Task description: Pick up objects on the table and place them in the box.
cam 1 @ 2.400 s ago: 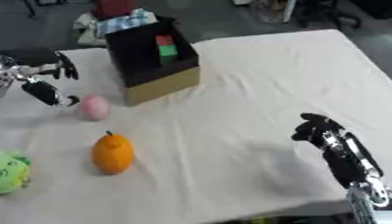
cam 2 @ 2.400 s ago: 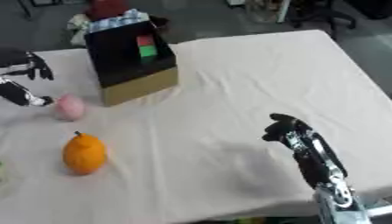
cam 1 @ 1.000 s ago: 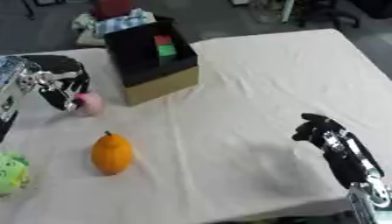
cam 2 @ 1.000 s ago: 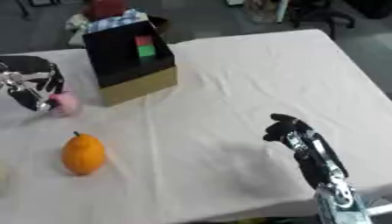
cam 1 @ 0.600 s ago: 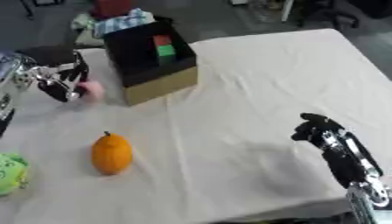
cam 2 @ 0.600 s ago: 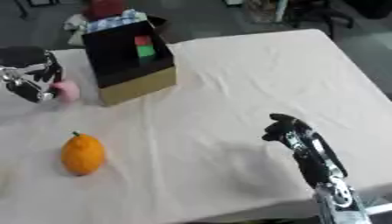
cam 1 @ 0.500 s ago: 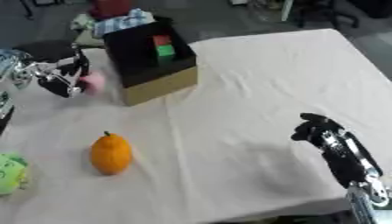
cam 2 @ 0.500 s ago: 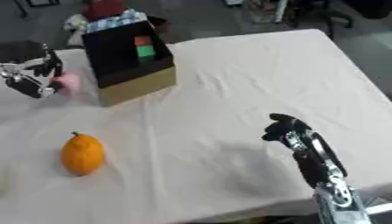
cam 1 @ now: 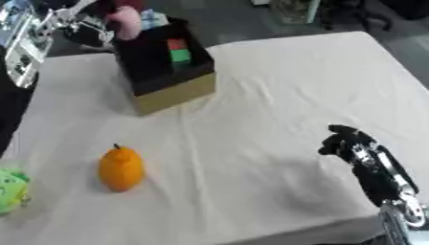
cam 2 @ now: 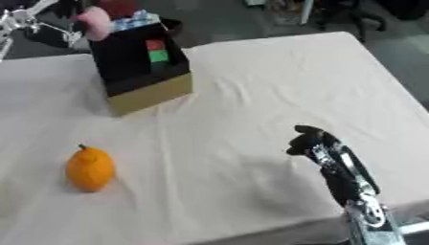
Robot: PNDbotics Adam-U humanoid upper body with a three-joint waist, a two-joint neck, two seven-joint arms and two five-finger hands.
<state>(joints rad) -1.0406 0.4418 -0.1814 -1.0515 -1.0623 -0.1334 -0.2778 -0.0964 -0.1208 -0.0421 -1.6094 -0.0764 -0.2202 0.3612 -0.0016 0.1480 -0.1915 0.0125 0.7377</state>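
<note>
At the far left edge of the frame, low down, a green lumpy thing (cam 1: 10,191) lies on the white cloth of the table (cam 1: 276,91), only partly in view. In the upper left corner the robot's left hand (cam 1: 73,21) is raised off the table with its fingers curled around a pink object (cam 1: 127,22), which sits just above and to the left of the box's open top; the pink object is a roughly round ball, about as wide as it is tall. Below that, in the lower left of the frame, an orange fruit (cam 1: 121,168) stands upright on the cloth, its small dark stem pointing up and away toward the far side of the table, well apart from everything else. The box (cam 1: 167,72), upper left of centre, is black inside with tan cardboard sides, and its opening faces up; a red block (cam 1: 176,44) and a green block (cam 1: 181,56) lie inside against its far right wall, red just behind green. Behind the box some bluish and dark red things show, too blurred to make out. At the lower right the robot's right hand (cam 1: 345,142) hovers over bare cloth, fingers curled inward and holding nothing.
</note>
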